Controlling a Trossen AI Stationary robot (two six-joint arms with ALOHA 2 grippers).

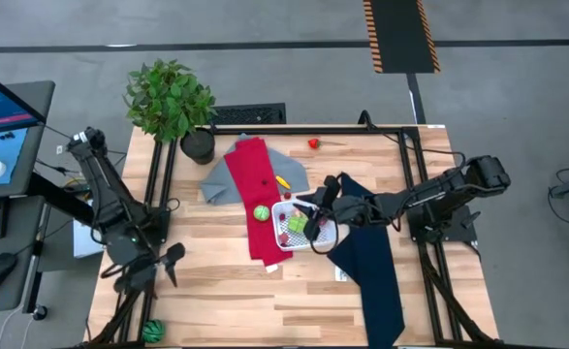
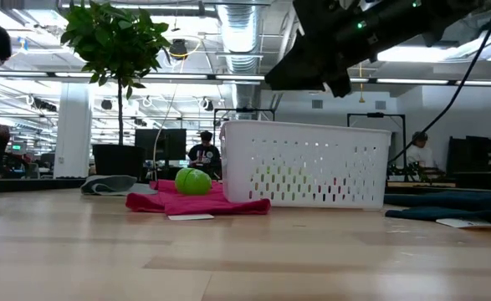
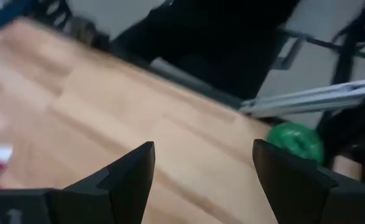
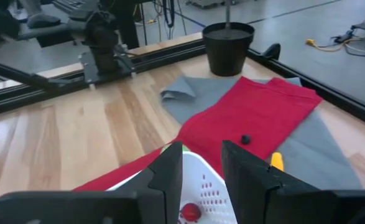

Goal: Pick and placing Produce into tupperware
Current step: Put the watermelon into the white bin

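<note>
Tupperware sits mid-counter, partly on red cloth, some produce inside. Right gripper hovers over tub, fingers parted, nothing visibly held. Left gripper moving, released. Risk: green ball rolls off cloth if nudged.

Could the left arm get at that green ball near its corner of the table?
Probably yes: the left gripper hangs open above bare table, and the green ball lies close by with nothing between them.

overhead looks straight down; low camera level at tabletop; both share white tub.
</note>
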